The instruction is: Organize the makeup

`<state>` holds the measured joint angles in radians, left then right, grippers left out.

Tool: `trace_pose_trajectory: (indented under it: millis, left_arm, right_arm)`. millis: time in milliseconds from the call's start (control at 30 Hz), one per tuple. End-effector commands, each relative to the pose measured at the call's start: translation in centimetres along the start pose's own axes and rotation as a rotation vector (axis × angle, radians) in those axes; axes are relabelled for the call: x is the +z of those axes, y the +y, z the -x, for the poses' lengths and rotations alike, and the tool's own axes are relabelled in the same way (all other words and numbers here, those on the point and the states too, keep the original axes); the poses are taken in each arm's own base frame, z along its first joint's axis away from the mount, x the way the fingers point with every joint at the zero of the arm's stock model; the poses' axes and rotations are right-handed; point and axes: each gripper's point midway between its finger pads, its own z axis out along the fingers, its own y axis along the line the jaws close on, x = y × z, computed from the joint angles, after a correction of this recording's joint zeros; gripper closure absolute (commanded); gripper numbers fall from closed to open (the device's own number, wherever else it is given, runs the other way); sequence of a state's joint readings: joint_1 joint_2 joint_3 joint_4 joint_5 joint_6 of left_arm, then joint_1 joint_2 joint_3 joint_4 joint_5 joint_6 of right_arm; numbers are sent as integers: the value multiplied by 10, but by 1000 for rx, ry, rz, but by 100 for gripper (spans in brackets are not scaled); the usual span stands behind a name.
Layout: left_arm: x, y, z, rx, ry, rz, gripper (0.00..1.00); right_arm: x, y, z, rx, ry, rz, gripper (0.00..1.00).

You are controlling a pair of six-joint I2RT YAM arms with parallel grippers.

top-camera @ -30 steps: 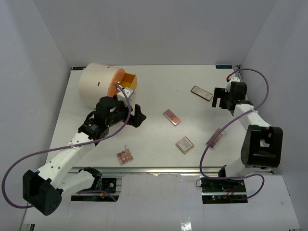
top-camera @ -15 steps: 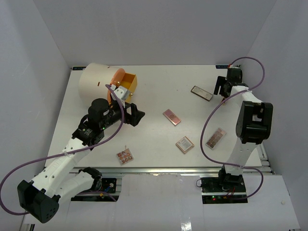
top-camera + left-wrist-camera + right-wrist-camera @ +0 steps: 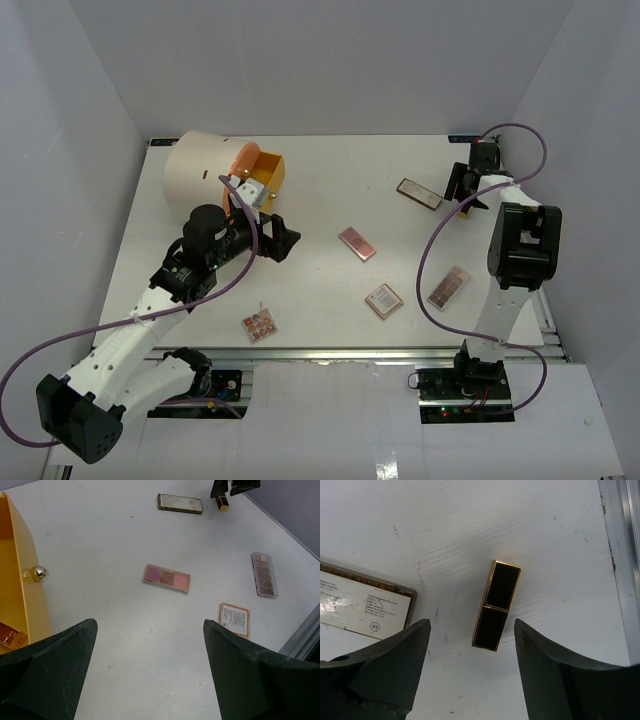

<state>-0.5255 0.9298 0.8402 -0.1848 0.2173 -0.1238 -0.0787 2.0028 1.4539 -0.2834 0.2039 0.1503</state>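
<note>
A black lipstick (image 3: 497, 605) with gold edges lies flat near the far right table edge. My right gripper (image 3: 471, 627) hangs over it, open, with a finger on each side of its near end and neither touching. In the top view that gripper (image 3: 465, 188) is at the back right. A brown palette (image 3: 419, 193) lies just left of it, label side up (image 3: 362, 605). Further makeup lies mid-table: a pink palette (image 3: 166, 578), a long brown palette (image 3: 263, 574) and a face-down palette (image 3: 234, 620). My left gripper (image 3: 150, 625) is open and holds nothing.
The big cream cylinder (image 3: 200, 175) lies at the back left with its orange drawer (image 3: 20, 580) pulled out, a gold knob (image 3: 38, 572) on the drawer front. A small palette (image 3: 260, 323) lies near the front edge. A metal rail (image 3: 620, 555) runs along the table's right side.
My right arm has come down over the lipstick, its jaws narrowing. My left arm shifted slightly, then held still.
</note>
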Motion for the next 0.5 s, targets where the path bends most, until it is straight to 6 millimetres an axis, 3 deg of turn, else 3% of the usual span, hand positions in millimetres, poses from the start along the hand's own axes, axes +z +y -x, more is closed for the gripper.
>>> trace_pose_trajectory:
  millis: [0, 267, 467]
  left_arm:
    - [-2, 2, 2, 9, -21, 9, 2]
    - [-1, 3, 1, 9, -15, 13, 2]
    - [-1, 4, 1, 10, -16, 20, 2]
  right_arm:
    - [1, -9, 13, 63, -3, -12, 26]
    - [11, -10, 9, 91, 34, 10, 28]
    - [19, -11, 5, 118, 62, 44, 42]
